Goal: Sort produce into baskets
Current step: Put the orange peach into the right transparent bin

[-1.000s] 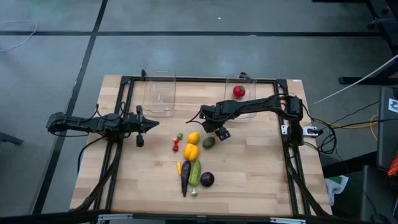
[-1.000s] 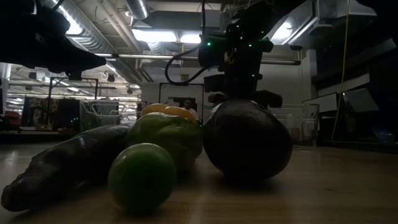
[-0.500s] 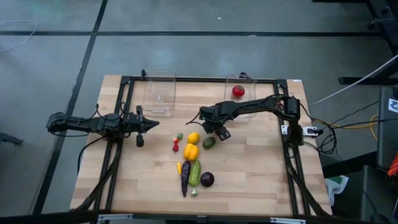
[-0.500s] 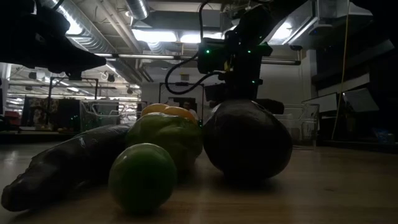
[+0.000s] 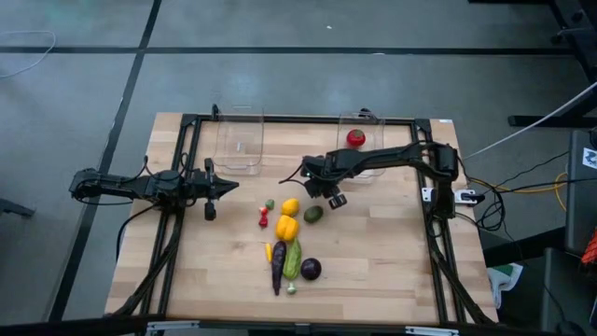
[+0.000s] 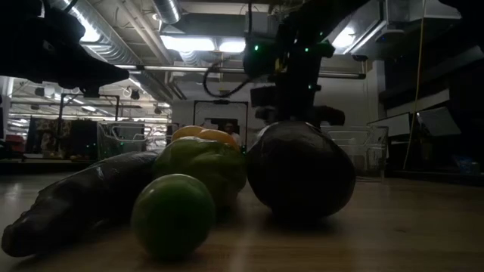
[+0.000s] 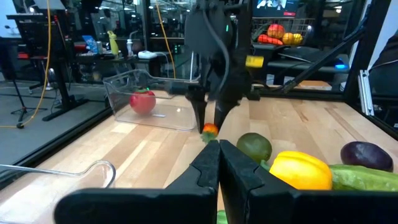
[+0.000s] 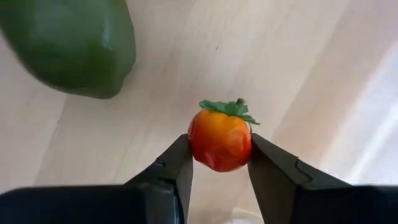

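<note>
Right gripper [image 8: 219,163]: dark fingers pinch the small orange-red toy fruit with a green leafy cap [image 8: 220,138], just beside the green avocado [image 8: 71,43].
Left gripper [image 7: 219,163]: fingers pressed together, empty, well apart from the avocado.
Handling: judged light, stiff, smooth; round sides may slip, so grip across the middle.
Baskets: clear plastic bin [image 5: 359,154] holds a red tomato [image 5: 355,138].
Writing: none readable.

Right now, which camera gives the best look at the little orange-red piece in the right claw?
The right wrist view: the small orange-red piece fills the centre, pinched between the right claw fingers. The left wrist view shows it small. In the high view the claw hides it; the low view doesn't show it.
</note>
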